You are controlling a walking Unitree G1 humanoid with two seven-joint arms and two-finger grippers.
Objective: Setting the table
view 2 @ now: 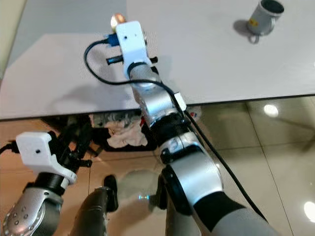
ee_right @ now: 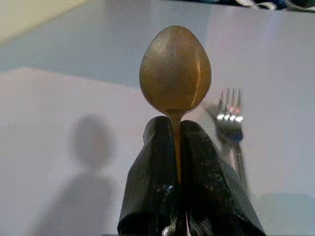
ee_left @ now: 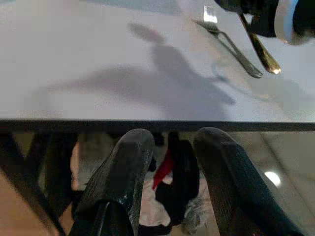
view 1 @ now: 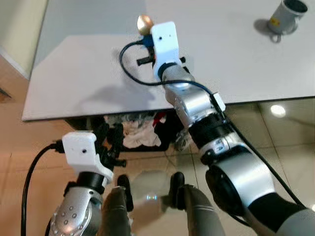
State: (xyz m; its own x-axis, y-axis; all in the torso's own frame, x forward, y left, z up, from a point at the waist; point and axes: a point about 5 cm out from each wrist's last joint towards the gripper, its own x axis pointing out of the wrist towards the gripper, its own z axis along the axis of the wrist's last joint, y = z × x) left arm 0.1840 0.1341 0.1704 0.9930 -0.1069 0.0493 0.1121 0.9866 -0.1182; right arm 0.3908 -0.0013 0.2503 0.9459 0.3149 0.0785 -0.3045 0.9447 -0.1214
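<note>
Black fingers [ee_right: 162,172] of the right pincer [ee_right: 178,129] clamp a golden spoon [ee_right: 175,71] above the table [view 1: 88,73]; a fork [ee_right: 231,123] lies just beside. Left pincer [ee_left: 170,140] hangs open, holding nothing, below the table edge.

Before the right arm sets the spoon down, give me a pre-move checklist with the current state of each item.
1. Right pincer shut on the gold-coloured metal spoon: ok, handle clamped between the fingers, bowl sticking out ahead.
2. Spoon over the white tabletop, not past its edge: ok.
3. Silver metal fork already lying on the table beside the spoon: ok.
4. Gap between spoon and fork enough for placing: cannot tell.
5. Left pincer out of the way: ok, open, below the table's near edge.
6. Grey metal mug well away at the table's far right: ok.
</note>
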